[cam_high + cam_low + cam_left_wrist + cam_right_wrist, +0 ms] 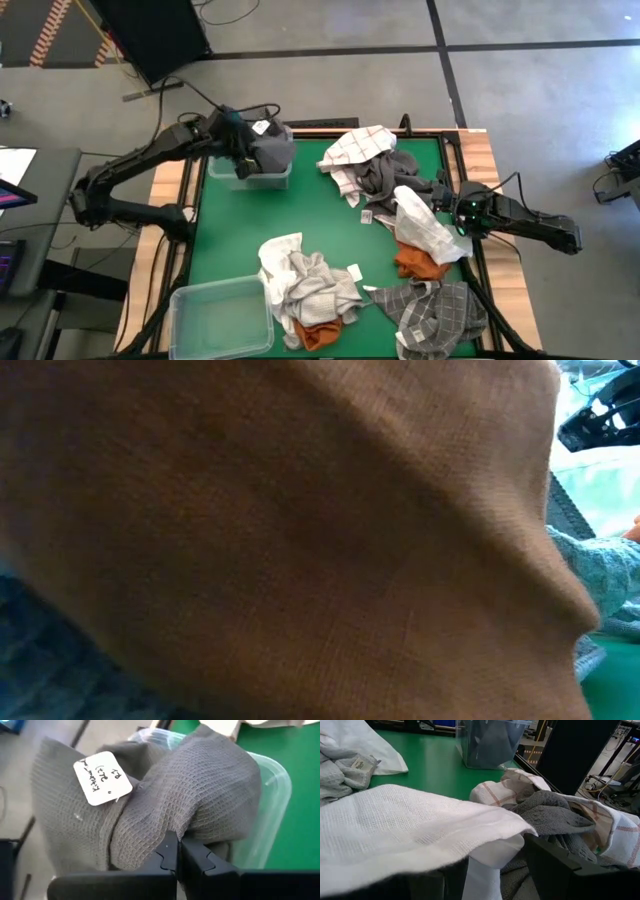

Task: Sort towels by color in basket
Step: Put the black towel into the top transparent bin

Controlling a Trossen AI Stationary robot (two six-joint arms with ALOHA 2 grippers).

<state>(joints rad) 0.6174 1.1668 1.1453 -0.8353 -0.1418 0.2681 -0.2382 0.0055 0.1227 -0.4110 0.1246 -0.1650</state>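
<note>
My left gripper pinches a dark grey waffle-weave towel over the clear plastic bin for greys; my right gripper is part open at the pile, a white woven towel draped over its fingers.

The desk is showing a bright green top with pale wood edges. A dark grey waffle-weave towel is wearing a white tag with dark handwriting, over a clear bin. A white towel is showing a fine woven grid. A cream towel with thin red checks is lying against a plain grey one. Rust orange cloth is peeking out near a grey-and-white checked towel. A second clear bin is looking milky. Brown-orange fabric is filling the low view.
</note>
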